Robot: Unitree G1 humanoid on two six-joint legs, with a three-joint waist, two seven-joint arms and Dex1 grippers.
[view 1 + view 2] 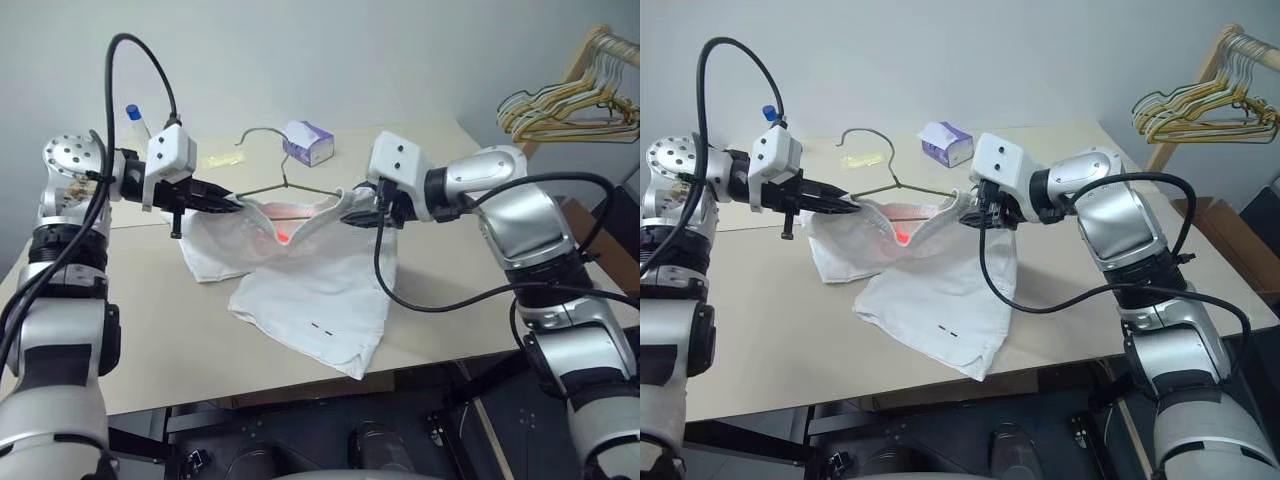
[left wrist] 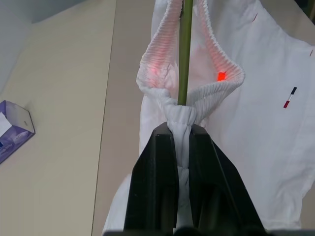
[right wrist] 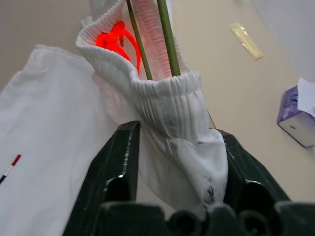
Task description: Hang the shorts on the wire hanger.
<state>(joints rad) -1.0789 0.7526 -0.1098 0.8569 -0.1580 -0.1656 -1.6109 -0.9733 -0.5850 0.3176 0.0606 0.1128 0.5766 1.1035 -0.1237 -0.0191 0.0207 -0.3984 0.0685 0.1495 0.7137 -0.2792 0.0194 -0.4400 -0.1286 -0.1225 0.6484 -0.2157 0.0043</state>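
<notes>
The white shorts (image 1: 310, 290) lie on the table with their gathered waistband lifted and stretched between my two grippers. My left gripper (image 1: 232, 204) is shut on the waistband's left end, the fabric pinched between its fingers (image 2: 162, 147). At the right end, my right gripper (image 1: 352, 212) has a thick bunch of waistband (image 3: 172, 118) wedged between its fingers. The wire hanger (image 1: 284, 176) stands with its hook up behind the shorts. Its olive wire (image 2: 185, 49) runs inside the open waistband. A red drawstring shows on the fabric inside.
A purple tissue box (image 1: 307, 142) sits behind the hanger, with a small packet (image 1: 221, 158) and a blue-capped bottle (image 1: 137, 120) at the back left. A bunch of hangers (image 1: 575, 105) hangs on a rack at the far right. The table's front edge (image 1: 300, 385) runs just below the shorts.
</notes>
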